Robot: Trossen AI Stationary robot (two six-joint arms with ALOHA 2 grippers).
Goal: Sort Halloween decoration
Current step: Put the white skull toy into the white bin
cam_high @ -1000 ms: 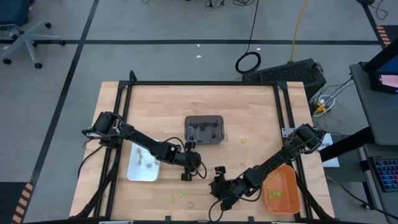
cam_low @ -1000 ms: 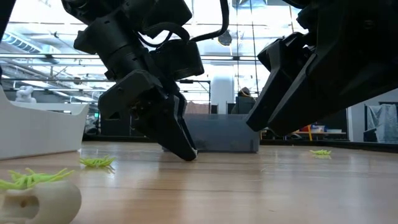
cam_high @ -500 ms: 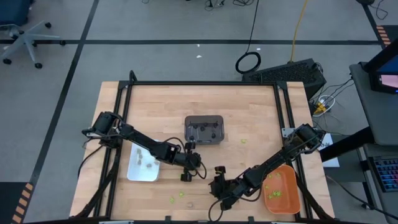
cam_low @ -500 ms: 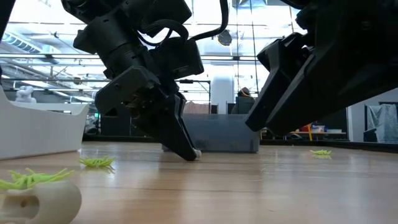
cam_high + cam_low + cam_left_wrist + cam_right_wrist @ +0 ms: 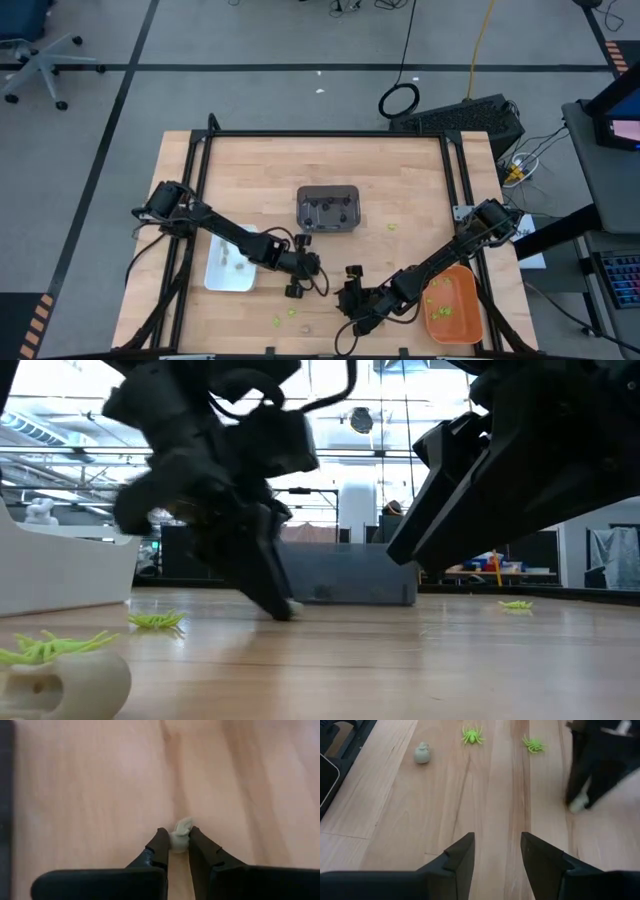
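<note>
The Halloween decoration is small trinkets scattered on the wooden table: green spiders (image 5: 472,735) (image 5: 534,743) and a pale tan skull-like piece (image 5: 422,754). My left gripper (image 5: 179,845) is shut on another pale tan trinket (image 5: 180,831) near the table's front middle (image 5: 294,289), close to the white tray (image 5: 228,268). My right gripper (image 5: 497,851) hovers open just to its right (image 5: 347,300), with nothing between its fingers. My left gripper pinches the pale tan trinket (image 5: 179,837) between its two fingertips, only at their free ends. The fingers slant steeply down at it from the far left side. The trinket (image 5: 292,605) sits at the table's surface; whether it is lifted clear I cannot tell.
A dark grey tray (image 5: 328,208) holding dark pieces stands at the table's middle. An orange tray (image 5: 452,305) with green pieces sits front right. The white tray holds a few pale pieces. Loose green spiders (image 5: 285,316) (image 5: 391,226) lie on the wood.
My left gripper has shifted a little toward the table's left with the pale trinket at its fingertips; the low view shows it blurred in motion.
</note>
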